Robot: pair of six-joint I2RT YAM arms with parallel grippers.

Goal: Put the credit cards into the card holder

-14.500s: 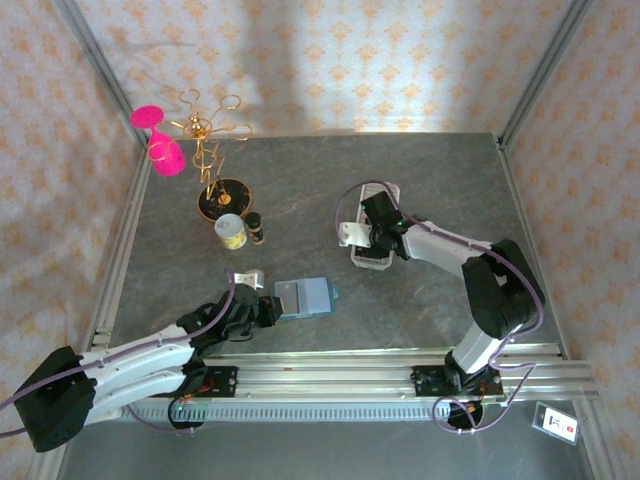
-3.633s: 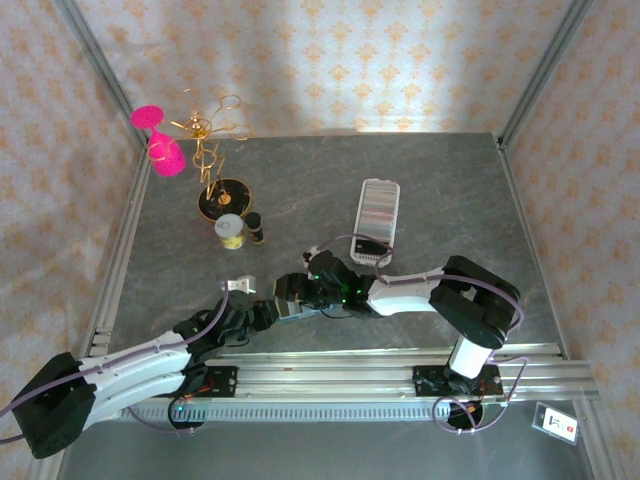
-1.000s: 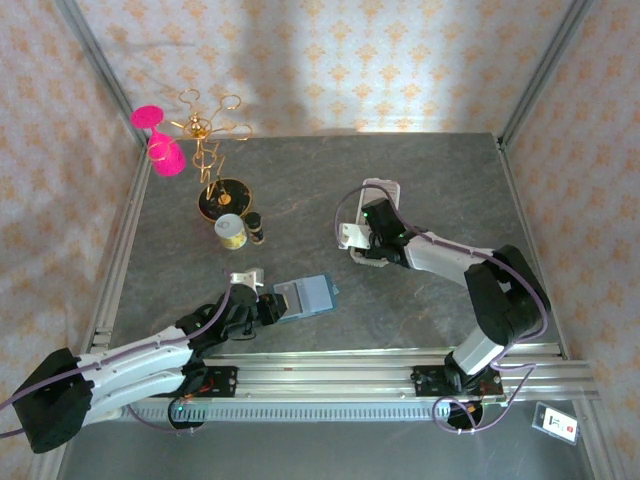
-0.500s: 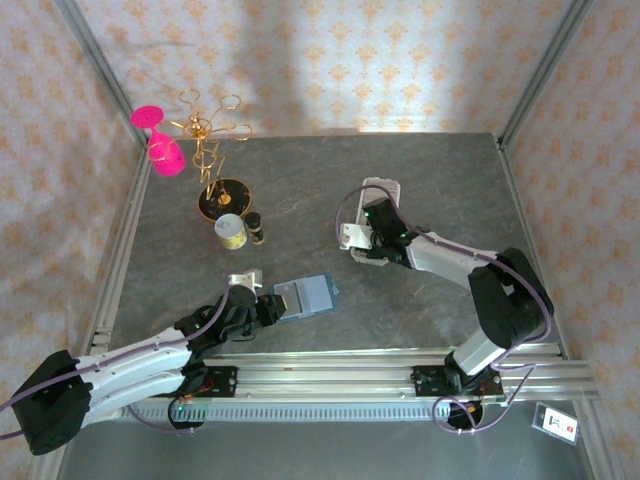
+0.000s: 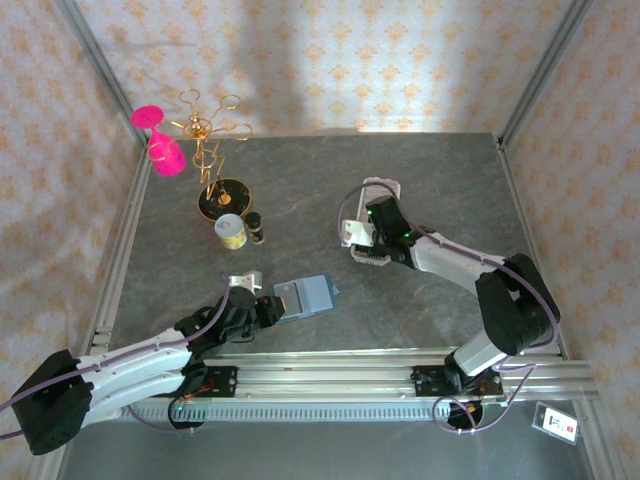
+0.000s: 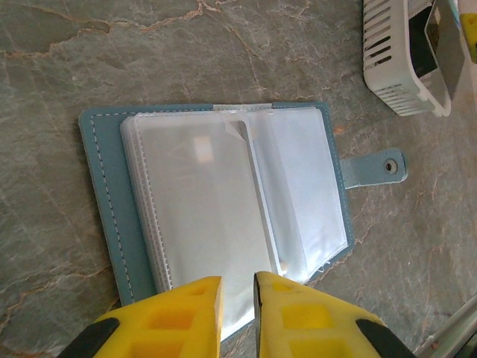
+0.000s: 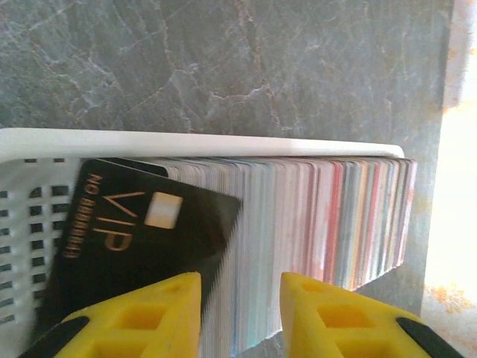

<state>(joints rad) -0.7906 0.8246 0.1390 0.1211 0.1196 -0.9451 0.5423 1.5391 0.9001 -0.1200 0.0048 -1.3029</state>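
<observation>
Grey marbled table (image 5: pixel 300 180) being enclosed by patterned walls (image 5: pixel 400 60)

Pale light is being thrown across the cream, orange-motif wallpaper and the far table edge; the corners are being framed by slanting metal posts (image 5: pixel 93 65), and the near edge is being bordered by aluminium rails (image 5: pixel 350 365).

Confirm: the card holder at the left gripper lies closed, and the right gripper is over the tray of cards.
Wrong on one count: the card holder lies open, clear sleeves showing, in the left wrist view. It is at the left gripper, and the right gripper is over the white tray of credit cards.
</observation>
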